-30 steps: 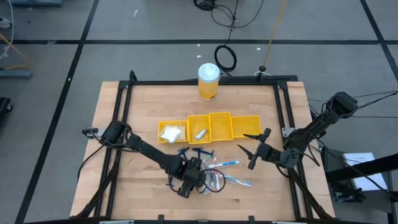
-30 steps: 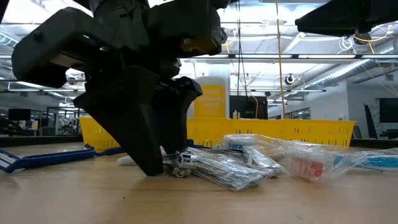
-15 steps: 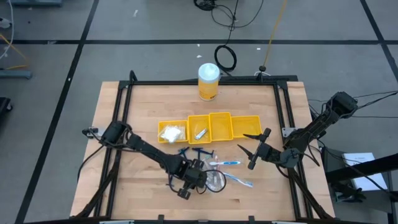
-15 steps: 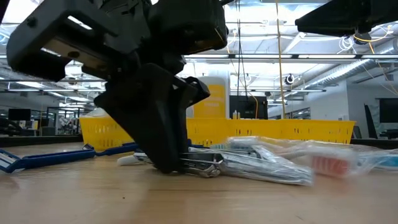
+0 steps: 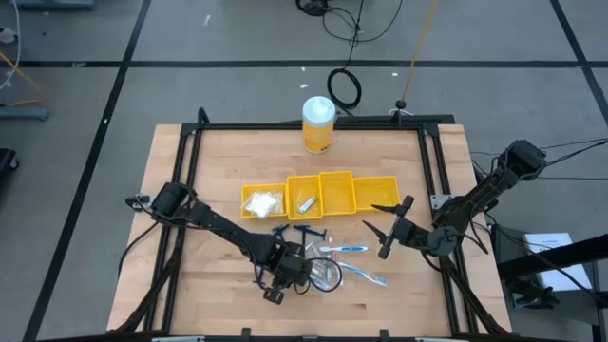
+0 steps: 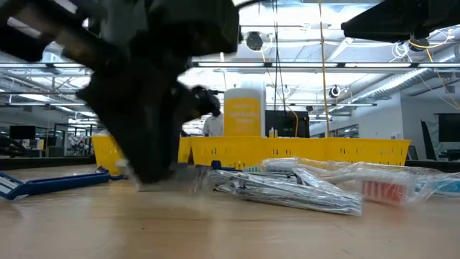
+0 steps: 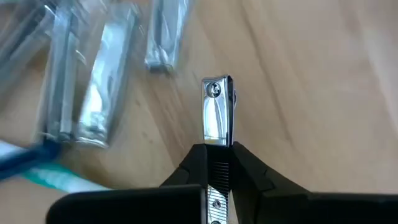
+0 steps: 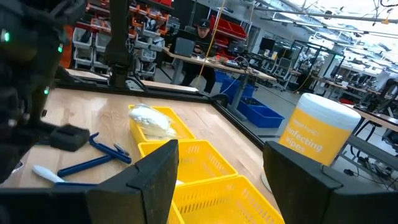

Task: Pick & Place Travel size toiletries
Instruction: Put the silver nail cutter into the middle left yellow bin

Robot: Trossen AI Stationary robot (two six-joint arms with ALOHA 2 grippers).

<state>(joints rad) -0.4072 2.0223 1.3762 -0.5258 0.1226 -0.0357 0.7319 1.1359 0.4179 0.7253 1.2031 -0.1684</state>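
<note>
Just below the yellow bins, the left gripper pinches a shiny nail clipper (more lie beside it) near the toothbrushes. Right of the bins, the right gripper waits with fingers spread.

In the low view, the left gripper is smeared by motion, and its fingertips cannot be made out. In the left wrist view, the wrapped items are blurred and cut off by the edge. The nail clipper is partly hidden between the fingers.
</note>
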